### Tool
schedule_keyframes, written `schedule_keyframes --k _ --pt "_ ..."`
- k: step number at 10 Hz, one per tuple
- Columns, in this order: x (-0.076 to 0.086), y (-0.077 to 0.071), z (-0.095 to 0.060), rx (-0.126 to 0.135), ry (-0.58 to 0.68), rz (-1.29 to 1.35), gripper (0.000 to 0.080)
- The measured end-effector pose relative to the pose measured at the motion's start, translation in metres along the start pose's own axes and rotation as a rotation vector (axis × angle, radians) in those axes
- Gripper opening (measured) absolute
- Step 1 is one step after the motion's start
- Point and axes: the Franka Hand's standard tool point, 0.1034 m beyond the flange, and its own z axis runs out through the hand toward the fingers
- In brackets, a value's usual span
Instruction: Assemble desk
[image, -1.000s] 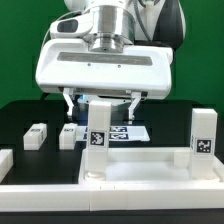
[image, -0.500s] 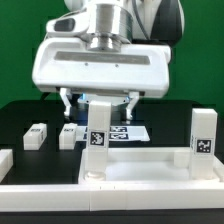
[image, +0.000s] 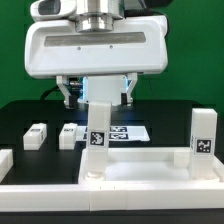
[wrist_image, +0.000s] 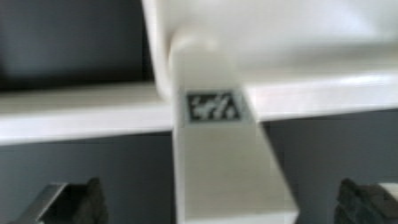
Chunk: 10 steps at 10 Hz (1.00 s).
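Observation:
The desk slab (image: 150, 160) lies flat near the front. A tagged white leg post (image: 98, 135) stands upright at its corner on the exterior view's left, and a second post (image: 204, 133) stands at its right end. My gripper (image: 99, 93) hangs open just above the first post, with a finger on either side of its top and clear of it. In the wrist view the post (wrist_image: 222, 150) runs between the dark fingertips (wrist_image: 71, 205), and gaps show on both sides of it; the gripper (wrist_image: 217, 205) holds nothing. The slab rim (wrist_image: 89, 105) crosses behind the post.
Two loose leg posts (image: 37, 136) (image: 68, 133) lie on the black table at the exterior view's left. The marker board (image: 128, 132) lies behind the standing post. Low white border rails (image: 110, 195) run along the front and the left side.
The gripper has risen straight up from around the upright post, jaws still wide. The post and the other parts have not moved.

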Motion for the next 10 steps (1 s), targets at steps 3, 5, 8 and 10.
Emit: schedule_keyframes --k 3,5,8,10 --pt "0.002 -0.002 0.014 -0.004 -0.008 0.003 0.0649" --pt "0.002 -0.002 0.014 -0.004 -0.008 0.019 0.0623" --pt "0.002 0.0 0.015 -0.005 -0.009 0.167 0.0298" --pt "0.002 0.004 0.016 -0.009 -0.008 0.274 0.0297"
